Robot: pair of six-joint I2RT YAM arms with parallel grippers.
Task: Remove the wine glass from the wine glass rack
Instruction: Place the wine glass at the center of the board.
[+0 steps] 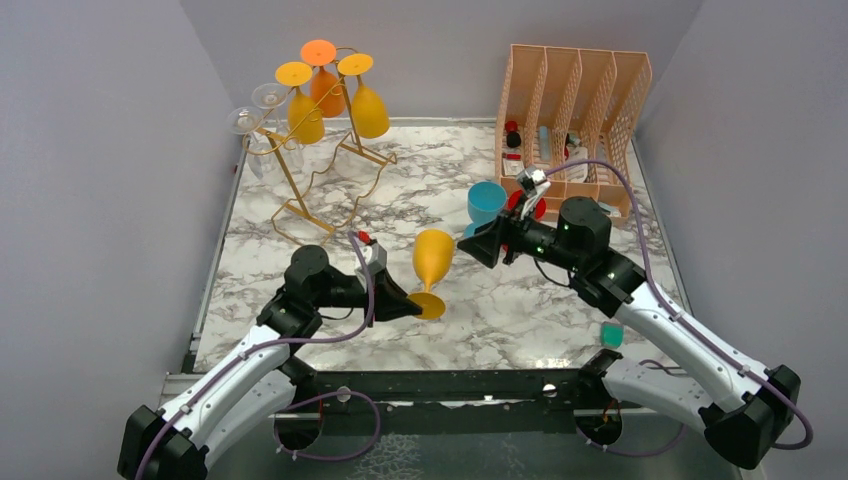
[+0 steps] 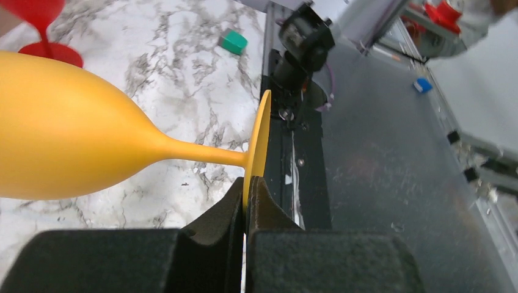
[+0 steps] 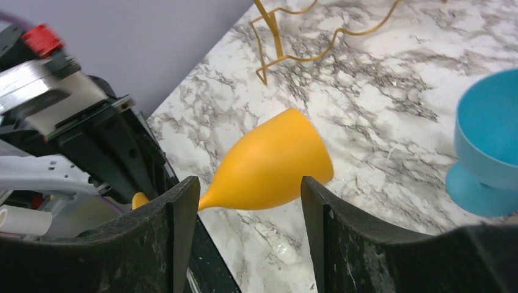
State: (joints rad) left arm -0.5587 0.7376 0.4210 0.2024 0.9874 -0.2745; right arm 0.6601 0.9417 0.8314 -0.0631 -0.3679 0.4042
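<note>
Top external view: the yellow wine glass (image 1: pixel 433 258) is off the wine glass rack (image 1: pixel 300 185) and well apart from it, near the middle of the tabletop (image 1: pixel 520 320). It is held on its side, bowl to the back and foot to the front, so its long line runs roughly level.

My left hand (image 1: pixel 408 303) comes in low from the left. The left wrist view shows its two fingers (image 2: pixel 214 210) pressed together on the thin edge of the foot (image 2: pixel 259 137), so it pinches only the rim. That looks like a small hold to me. The foot hangs well above the tabletop.

My right hand (image 1: pixel 478 246) is on the other side, beside the bowl and higher up. It is spread wide and touches nothing. In the right wrist view the bowl sits out ahead, between the two fingers (image 3: pixel 177 226).

So the left arm is the nearer one. I think the next job is to grip the bowl with my right hand before my left lets go, or the glass may fall.

A blue glass (image 1: pixel 486 203) and a red glass (image 2: pixel 52 55) stand close behind the right hand. More glasses (image 1: pixel 368 108) hang upside down on the rack. A peach file organiser (image 1: pixel 575 110) is at the far right.
</note>
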